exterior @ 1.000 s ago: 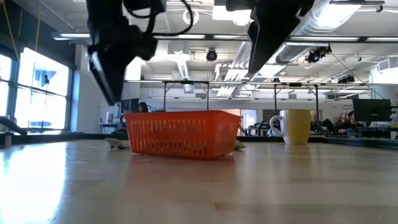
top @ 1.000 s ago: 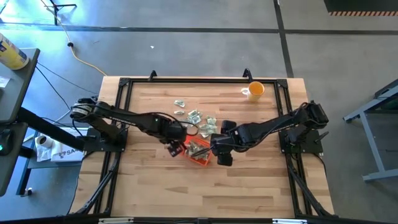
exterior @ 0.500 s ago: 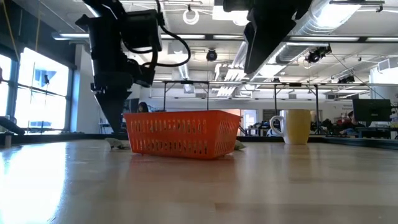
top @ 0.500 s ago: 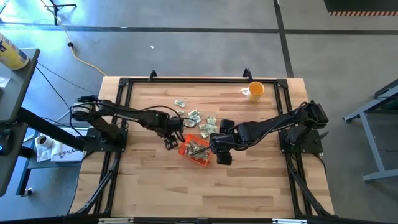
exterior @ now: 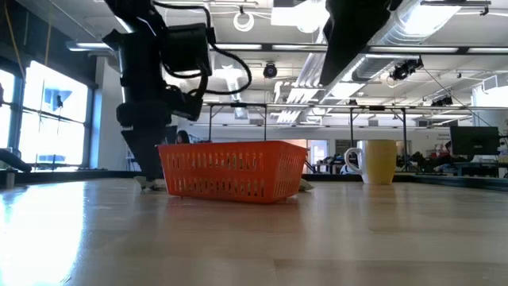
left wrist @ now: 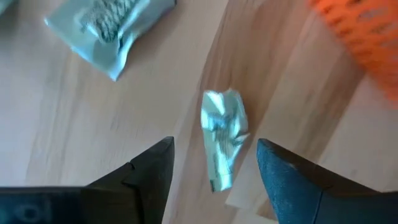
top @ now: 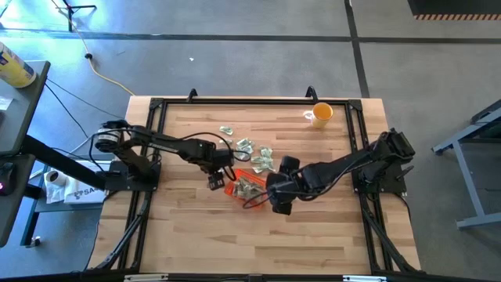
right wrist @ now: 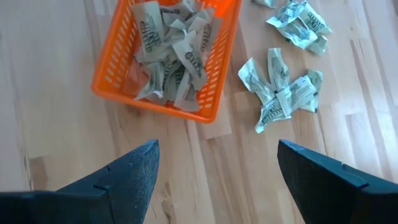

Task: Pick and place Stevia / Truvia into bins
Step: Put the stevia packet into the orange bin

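Observation:
The orange bin sits mid-table and holds several green-white sachets. More sachets lie loose on the wood beyond it. My left gripper is low beside the bin's left end, open. Its fingers stand on either side of one crumpled sachet lying flat on the table, without touching it. My right gripper hovers open above the table on the near-right side of the bin.
A yellow cup stands near the table's far right corner, away from both arms. Another flat sachet lies close to the left gripper. Black frame rails run along the table edges. Bare wood lies toward the near edge.
My left gripper has left the space over the bin's left end and come down toward the table just left of the bin, staying open. My right gripper has stayed almost in place.

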